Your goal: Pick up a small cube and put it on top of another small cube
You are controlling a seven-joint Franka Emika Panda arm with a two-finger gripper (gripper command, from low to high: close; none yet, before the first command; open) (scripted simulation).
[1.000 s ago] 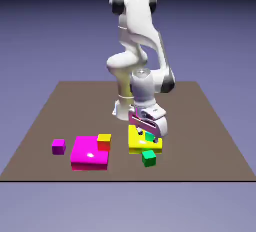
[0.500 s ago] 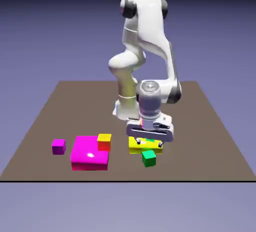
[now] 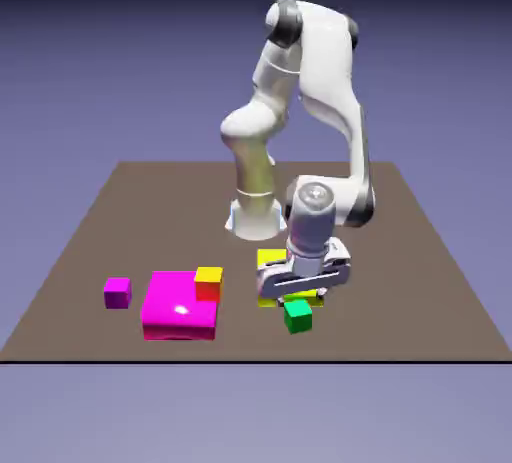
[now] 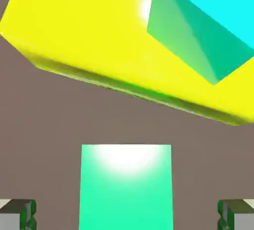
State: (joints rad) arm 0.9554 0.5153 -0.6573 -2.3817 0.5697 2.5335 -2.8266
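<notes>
Now the pincer (image 3: 300,291) hangs spread wide, holding nothing, just above the small green cube (image 3: 297,315). That cube sits on the counter (image 3: 420,251), near the front edge of the yellow slab (image 4: 84,30), which carries a cyan cube (image 4: 208,20).

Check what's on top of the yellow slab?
A cyan cube sits on the yellow slab, in the hand view. In the exterior view the gripper covers most of the slab, so the rest can't be seen.

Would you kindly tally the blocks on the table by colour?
Magenta: 2, the slab and a small cube
Yellow: 1, the slab
Orange: 1, a small cube
Green: 1
Cyan: 1
Total: 6
</notes>
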